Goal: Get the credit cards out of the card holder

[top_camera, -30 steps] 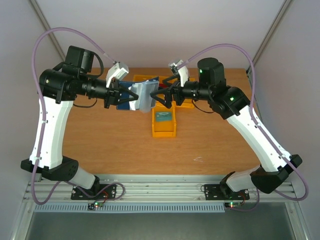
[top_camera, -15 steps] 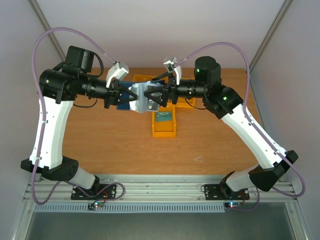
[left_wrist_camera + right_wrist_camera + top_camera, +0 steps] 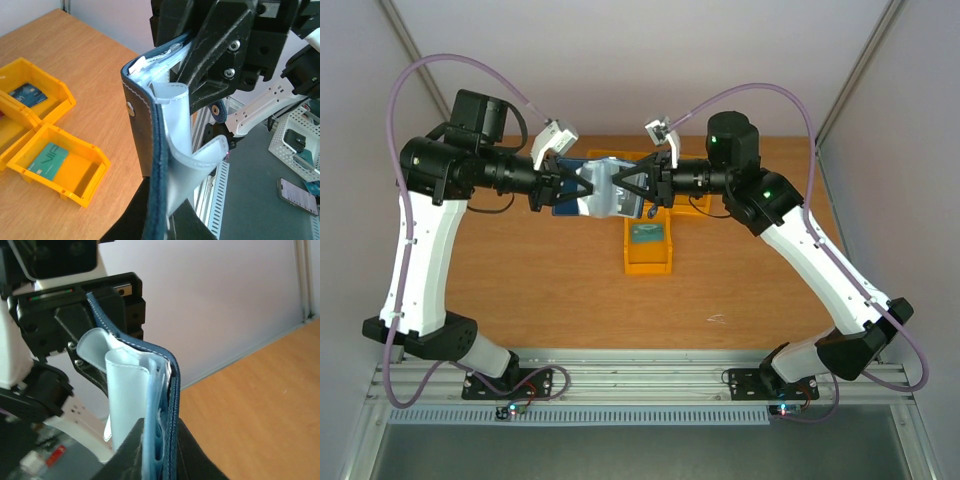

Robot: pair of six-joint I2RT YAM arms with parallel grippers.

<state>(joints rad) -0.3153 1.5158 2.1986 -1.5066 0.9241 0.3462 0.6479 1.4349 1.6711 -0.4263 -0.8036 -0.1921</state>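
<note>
The navy card holder [image 3: 603, 195] hangs in the air between both arms, open, with its pale blue sleeves fanned out. My left gripper [image 3: 565, 190] is shut on one edge of it; in the left wrist view the holder's [image 3: 150, 125] cover and a curled sleeve rise from that gripper [image 3: 160, 205]. My right gripper [image 3: 638, 190] is shut on the opposite edge, its fingers clamping the holder's [image 3: 167, 375] cover and sleeves at the gripper [image 3: 160, 445]. Two credit cards lie in yellow bins: a green one [image 3: 48, 159] and a blue one [image 3: 27, 93]. Any cards inside the sleeves are hidden.
Yellow bins stand on the wooden table under the holder: one [image 3: 648, 255] in front with a card in it, others [image 3: 692, 208] behind. In the left wrist view they sit at lower left [image 3: 75, 185]. The table's near edge has a metal rail.
My right gripper has moved left onto the card holder and gone from open to shut on its edge. The left gripper has kept its hold and place.
</note>
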